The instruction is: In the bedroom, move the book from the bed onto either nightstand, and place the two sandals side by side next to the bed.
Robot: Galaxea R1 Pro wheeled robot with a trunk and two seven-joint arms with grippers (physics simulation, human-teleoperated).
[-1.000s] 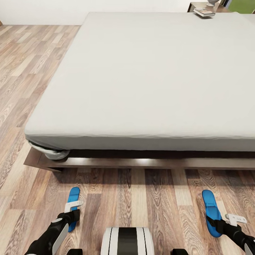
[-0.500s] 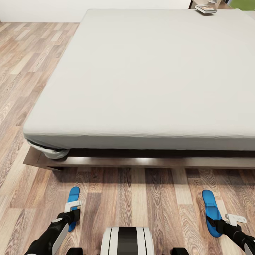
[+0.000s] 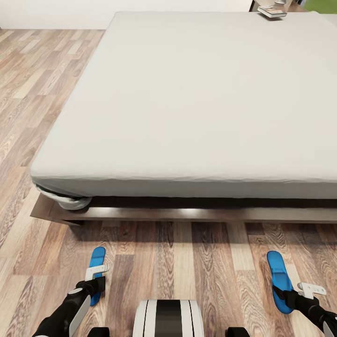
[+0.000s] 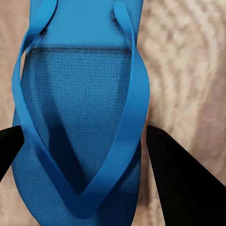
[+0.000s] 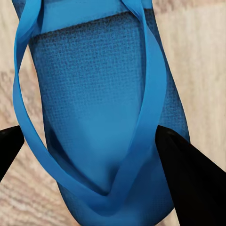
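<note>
The two sandals lie on the floor at 6 o'clock of the bed (image 3: 187, 93), well apart: the left sandal (image 3: 97, 262) under the left gripper (image 4: 80, 146), the right sandal (image 3: 279, 278) under the right gripper (image 5: 89, 146). Both grippers are spread wide around the soles, probably to grasp them. The book (image 3: 272, 11) rests at 1 o'clock.

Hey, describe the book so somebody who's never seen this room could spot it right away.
Start at the big bed with the off-white mattress and follow it to its far right corner. The book lies flat there, at the mattress edge. It is small, thin and light-covered, unlike the two bright blue sandals on the floor at the bed's near side.
</note>
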